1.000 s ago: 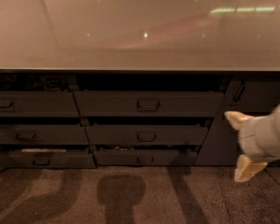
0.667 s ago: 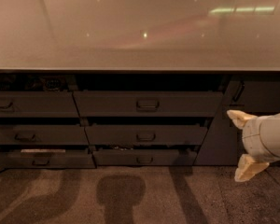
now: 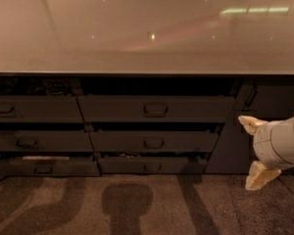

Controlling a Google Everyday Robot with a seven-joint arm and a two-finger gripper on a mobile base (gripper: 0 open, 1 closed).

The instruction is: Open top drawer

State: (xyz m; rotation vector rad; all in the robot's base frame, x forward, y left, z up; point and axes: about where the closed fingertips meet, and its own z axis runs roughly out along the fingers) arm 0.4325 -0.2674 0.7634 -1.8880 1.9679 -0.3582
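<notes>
Widest top drawer (image 3: 196, 109) is in the centre column, just under the surface (image 3: 147, 48). Rigid front, prob slides w/ some drag. Only hold is the small loop handle (image 3: 156, 109) at mid-front. My hand (image 3: 246, 152) hangs well to its right, fingers spread, empty. Drawer interior hidden, gap above too dark to read, my wrist cut off at the edge.

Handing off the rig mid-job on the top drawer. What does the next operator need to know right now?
Gripper: open, empty, at the right edge of view, below and well right of the handle.
Top drawer: widest front, directly under the counter, handle at centre with nothing touching it. A dark gap shows above the front; how far out it sits I cannot tell.
Done: no grasp yet.
Left: likely move the gripper left to the handle, grip it, and pull.
</notes>
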